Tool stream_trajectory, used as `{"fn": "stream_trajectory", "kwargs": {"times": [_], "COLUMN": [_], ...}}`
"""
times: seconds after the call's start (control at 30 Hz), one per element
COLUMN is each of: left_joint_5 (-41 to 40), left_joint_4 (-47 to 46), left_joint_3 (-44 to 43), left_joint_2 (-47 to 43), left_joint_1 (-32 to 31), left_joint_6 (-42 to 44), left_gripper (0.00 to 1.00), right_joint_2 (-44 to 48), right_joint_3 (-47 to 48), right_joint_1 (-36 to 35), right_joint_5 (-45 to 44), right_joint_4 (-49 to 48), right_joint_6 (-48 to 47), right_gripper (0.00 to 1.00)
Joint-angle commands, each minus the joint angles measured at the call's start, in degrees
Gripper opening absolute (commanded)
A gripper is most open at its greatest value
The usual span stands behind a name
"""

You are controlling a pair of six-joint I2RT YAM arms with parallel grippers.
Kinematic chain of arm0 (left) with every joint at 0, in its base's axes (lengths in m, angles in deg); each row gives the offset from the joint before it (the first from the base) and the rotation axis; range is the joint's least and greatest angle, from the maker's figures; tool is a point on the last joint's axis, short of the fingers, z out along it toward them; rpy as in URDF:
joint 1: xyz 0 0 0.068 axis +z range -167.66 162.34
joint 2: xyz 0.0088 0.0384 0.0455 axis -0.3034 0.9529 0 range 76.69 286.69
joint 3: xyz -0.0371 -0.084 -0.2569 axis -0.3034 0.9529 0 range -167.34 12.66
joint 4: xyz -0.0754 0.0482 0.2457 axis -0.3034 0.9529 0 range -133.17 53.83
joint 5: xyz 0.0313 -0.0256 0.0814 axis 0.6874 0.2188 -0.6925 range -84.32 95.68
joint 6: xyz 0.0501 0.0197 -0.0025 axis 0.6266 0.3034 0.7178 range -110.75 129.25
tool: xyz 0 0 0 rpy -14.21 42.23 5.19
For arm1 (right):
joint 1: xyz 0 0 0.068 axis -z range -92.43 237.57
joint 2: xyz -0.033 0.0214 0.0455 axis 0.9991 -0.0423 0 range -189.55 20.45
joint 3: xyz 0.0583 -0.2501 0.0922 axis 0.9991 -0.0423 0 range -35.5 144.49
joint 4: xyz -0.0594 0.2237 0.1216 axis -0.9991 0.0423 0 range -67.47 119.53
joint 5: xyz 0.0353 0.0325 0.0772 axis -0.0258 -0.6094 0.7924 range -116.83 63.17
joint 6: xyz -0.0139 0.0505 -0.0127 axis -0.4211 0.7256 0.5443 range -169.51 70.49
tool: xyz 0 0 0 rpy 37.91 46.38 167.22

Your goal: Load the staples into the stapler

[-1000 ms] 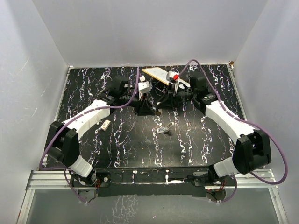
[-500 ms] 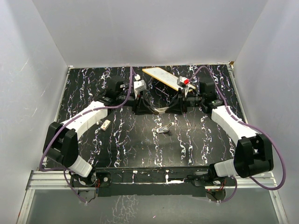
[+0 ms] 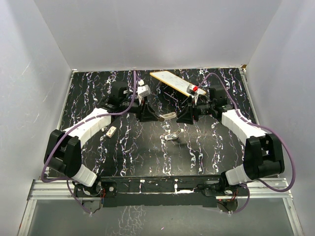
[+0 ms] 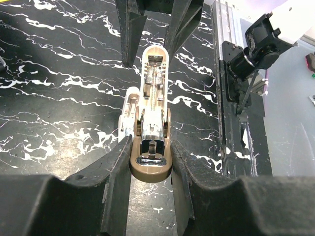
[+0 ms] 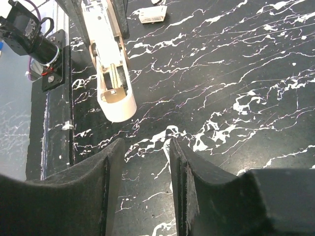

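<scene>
The left gripper (image 4: 149,156) is seen clamped on the stapler (image 4: 153,93). Its two fingers are pressed against the brown hinged end, and the whitish body is projected forward beyond the tips, over the black marbled table (image 3: 128,152). The right gripper (image 5: 143,145) is held with its jaws parted and nothing between them. The stapler's rounded tip is found just beyond its fingertips, apart from them and a little to one side. The stapler is shown opened, with a spring and a metal channel exposed. Whether any staples sit in that channel cannot be made out. In the right wrist view the stapler's gripped end is cut off by the top edge. From above, only a small pale sliver is seen between the two grippers.
</scene>
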Motion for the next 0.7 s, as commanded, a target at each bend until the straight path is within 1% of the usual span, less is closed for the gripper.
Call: {"fn": "stream_trajectory", "kwargs": {"times": [0.0,0.17,0.27,0.37,0.43,0.53,0.67], "left_joint_5": [0.3,-2.0,-5.7,-10.7,-12.4,-12.8,-11.8], "left_joint_4": [2.3,6.6,7.0,3.9,1.2,-2.6,-10.0], "left_joint_3": [0.2,-0.2,0.4,1.5,2.2,2.4,2.1], "left_joint_2": [-2.9,-2.2,-1.0,1.7,4.0,7.9,13.2], "left_joint_1": [0.0,0.0,0.0,0.0,-0.1,-0.4,-1.1], "left_joint_6": [5.2,11.9,16.0,19.5,21.4,23.4,22.3], "left_gripper": [0.00,0.00,0.00,0.00,0.00,0.00,0.00], "right_joint_2": [-0.6,-0.7,0.0,1.5,2.8,5.2,8.9], "right_joint_3": [3.0,3.9,4.3,4.2,3.9,2.6,0.1], "right_joint_1": [0.1,0.1,0.1,0.1,0.1,0.9,3.0], "right_joint_5": [0.5,-0.3,-2.1,-5.3,-8.8,-12.4,-14.1], "right_joint_4": [0.5,3.2,5.2,6.3,7.0,7.7,7.5], "right_joint_6": [-1.8,-4.4,-5.9,-6.2,-6.3,-6.5,-6.5], "right_gripper": [0.46,0.52,0.54,0.56,0.57,0.59,0.61]}}
